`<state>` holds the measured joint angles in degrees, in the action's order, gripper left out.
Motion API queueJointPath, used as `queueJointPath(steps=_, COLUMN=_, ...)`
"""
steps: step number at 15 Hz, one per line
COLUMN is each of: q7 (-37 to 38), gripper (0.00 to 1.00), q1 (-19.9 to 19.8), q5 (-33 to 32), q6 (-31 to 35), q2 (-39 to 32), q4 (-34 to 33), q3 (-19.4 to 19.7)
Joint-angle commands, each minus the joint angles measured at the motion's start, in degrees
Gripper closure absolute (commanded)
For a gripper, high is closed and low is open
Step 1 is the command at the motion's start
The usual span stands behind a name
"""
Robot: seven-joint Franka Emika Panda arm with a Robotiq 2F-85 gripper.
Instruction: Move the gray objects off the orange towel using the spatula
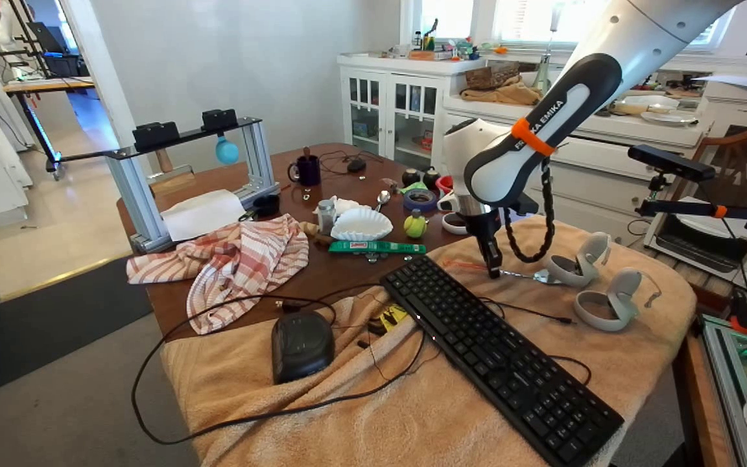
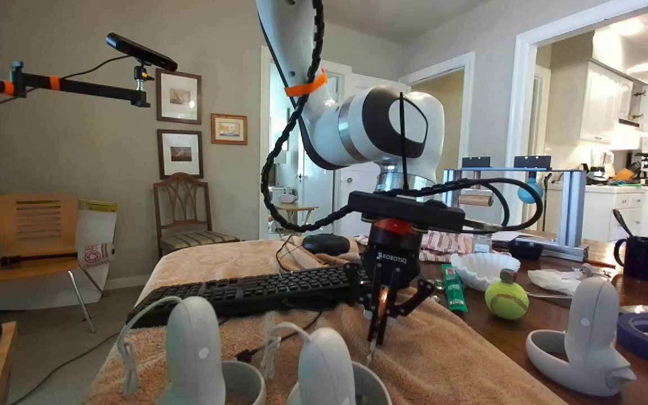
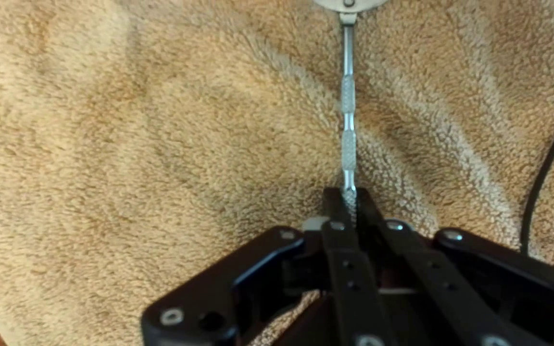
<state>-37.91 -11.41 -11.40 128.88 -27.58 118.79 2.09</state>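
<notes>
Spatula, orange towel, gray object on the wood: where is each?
Spatula (image 3: pixel 348 96): in the wrist view, on its metal handle.
Orange towel (image 1: pixel 412 421): in an exterior view, on bare cloth.
Gray object (image 2: pixel 589 332): in an exterior view, on its upright part.

Legible: 2 brand names
ROBOTIQ on the gripper; EMIKA on the arm, after a word partly under an orange band; print on the green package blurred.

I count three VR controllers: in an exterior view, two, near, on one orange towel, the third to their right on one table. I also count one spatula, one keyboard, one striped cloth, one tennis ball, one mug, one fluted bowl and one roll of tape.
</notes>
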Motion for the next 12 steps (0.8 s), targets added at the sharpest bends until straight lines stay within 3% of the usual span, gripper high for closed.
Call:
queueJointPath(steps=1, q7=-0.5, gripper=0.98, q1=0.7, q5=-2.7, q6=-0.8, q2=-2.0, q4=-1.0, q3=0.6)
queueJointPath(steps=12, q7=-0.2, gripper=0.98, q1=1.0, q5=-4.2, q6=0.0, q2=-2.2, q4=-0.8, q3=0.6)
